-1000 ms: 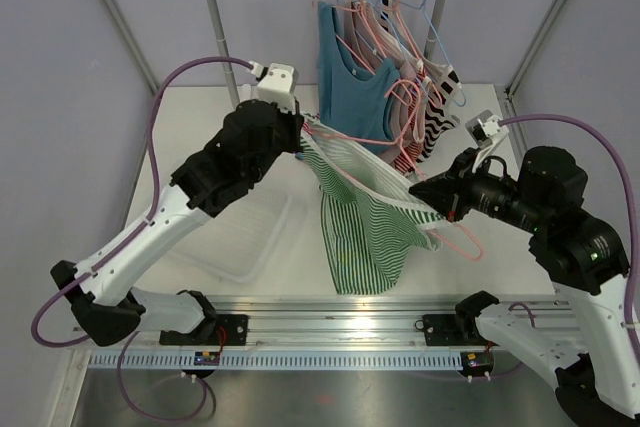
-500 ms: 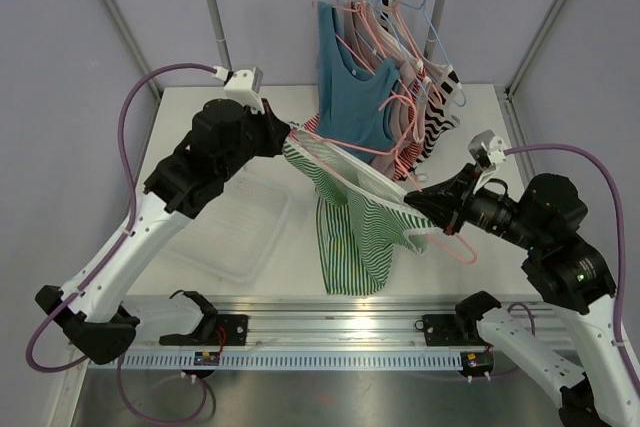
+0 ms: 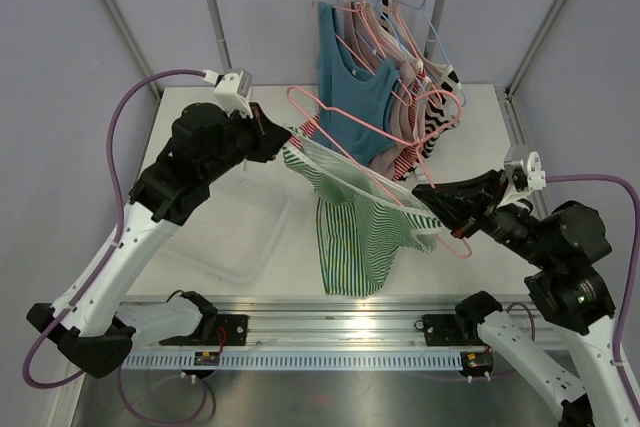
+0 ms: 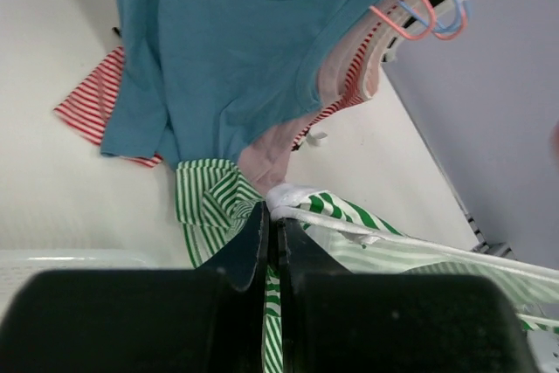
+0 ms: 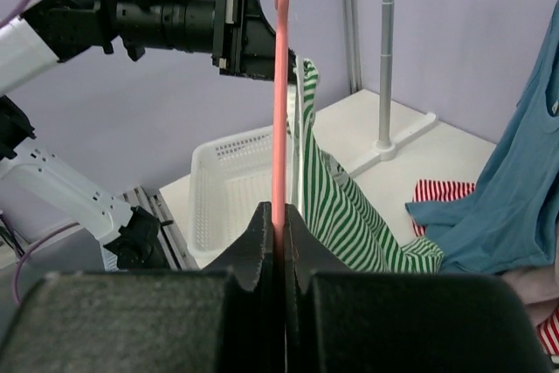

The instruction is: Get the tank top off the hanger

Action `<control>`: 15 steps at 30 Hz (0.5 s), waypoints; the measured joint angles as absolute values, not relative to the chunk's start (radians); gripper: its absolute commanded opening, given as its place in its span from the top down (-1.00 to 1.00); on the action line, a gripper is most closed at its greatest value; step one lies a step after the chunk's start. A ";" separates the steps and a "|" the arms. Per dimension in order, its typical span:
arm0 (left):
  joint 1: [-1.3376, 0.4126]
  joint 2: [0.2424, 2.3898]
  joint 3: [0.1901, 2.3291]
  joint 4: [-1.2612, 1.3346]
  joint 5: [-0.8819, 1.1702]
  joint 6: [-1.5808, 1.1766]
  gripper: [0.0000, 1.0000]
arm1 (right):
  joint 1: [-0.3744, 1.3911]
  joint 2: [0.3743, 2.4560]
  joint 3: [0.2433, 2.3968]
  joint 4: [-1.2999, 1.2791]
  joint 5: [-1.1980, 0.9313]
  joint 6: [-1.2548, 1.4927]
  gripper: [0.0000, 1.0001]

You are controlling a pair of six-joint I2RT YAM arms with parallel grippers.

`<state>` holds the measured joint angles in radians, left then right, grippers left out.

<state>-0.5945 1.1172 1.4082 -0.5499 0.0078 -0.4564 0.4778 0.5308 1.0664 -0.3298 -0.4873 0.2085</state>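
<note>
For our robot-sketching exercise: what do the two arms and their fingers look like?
Both the left arm and right arm have white links with bulky black joint housings. A purple cable loops along each. The fingers are black wedges.

No text or labels legible, apparently, anywhere.

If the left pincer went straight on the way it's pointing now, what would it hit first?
Beyond the green striped tank top it pinches, the left pincer would likely reach the blue tank top hanging ahead, though depth is unclear.
</note>
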 measured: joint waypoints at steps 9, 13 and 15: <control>-0.764 1.006 1.044 -0.207 0.282 -0.474 1.00 | 0.478 0.609 0.880 0.250 -0.498 0.406 1.00; -0.903 1.002 0.875 -0.113 0.334 -0.456 1.00 | 0.478 0.696 0.786 0.562 -0.438 0.478 1.00; -0.915 1.001 0.821 -0.122 0.310 -0.450 1.00 | 0.478 0.728 0.776 0.611 -0.380 0.488 1.00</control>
<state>-0.9146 1.0008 0.8207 -0.1223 0.3099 -0.4496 0.4778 0.7284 0.7765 0.6113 -0.3801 0.4877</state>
